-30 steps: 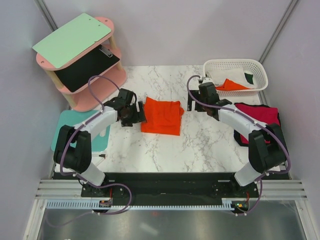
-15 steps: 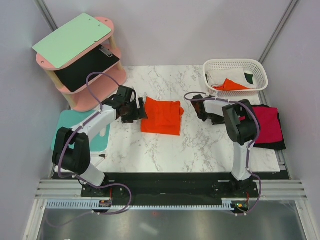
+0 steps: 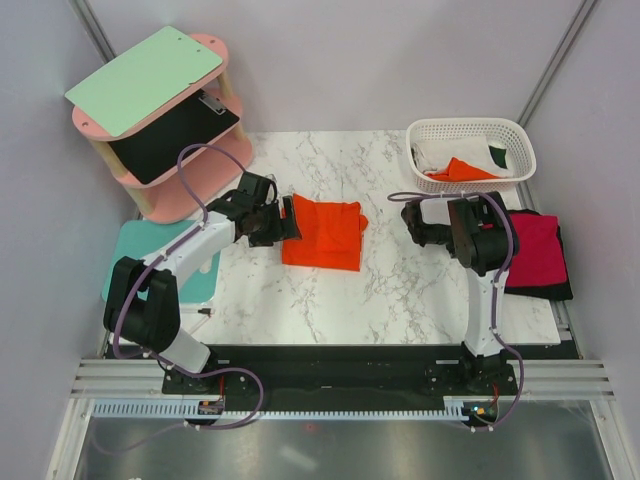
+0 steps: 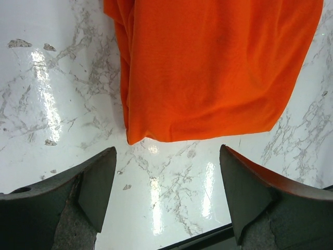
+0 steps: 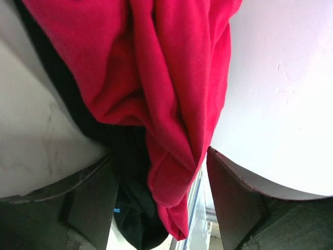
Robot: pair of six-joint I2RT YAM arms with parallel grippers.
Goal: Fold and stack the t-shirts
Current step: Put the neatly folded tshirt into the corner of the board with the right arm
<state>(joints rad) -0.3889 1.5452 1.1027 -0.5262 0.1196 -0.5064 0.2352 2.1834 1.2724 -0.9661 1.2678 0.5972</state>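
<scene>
A folded bright orange t-shirt [image 3: 325, 232] lies mid-table. My left gripper [image 3: 285, 222] is open and empty at its left edge. In the left wrist view the orange t-shirt [image 4: 218, 67] ends just ahead of the left gripper [image 4: 166, 156], with bare marble between the jaws. A crimson t-shirt [image 3: 535, 245] lies on a black one [image 3: 545, 290] at the right edge. My right arm [image 3: 480, 235] is folded up beside them. The right gripper [image 5: 161, 172] is open, with the crimson t-shirt [image 5: 171, 78] and the black one [image 5: 130, 208] showing between the jaws; I cannot tell whether it touches them.
A white lattice basket [image 3: 470, 127] at the back right holds an orange shirt [image 3: 462, 170], a white one [image 3: 440, 152] and a dark green one [image 3: 498, 157]. A pink shelf [image 3: 170, 195] with a mint board [image 3: 145, 80] stands back left. A teal mat [image 3: 125, 250] lies at the left.
My right arm has swung back from the table's middle and folded up beside the crimson and black stack. My left gripper has edged right to the orange shirt's left edge.
</scene>
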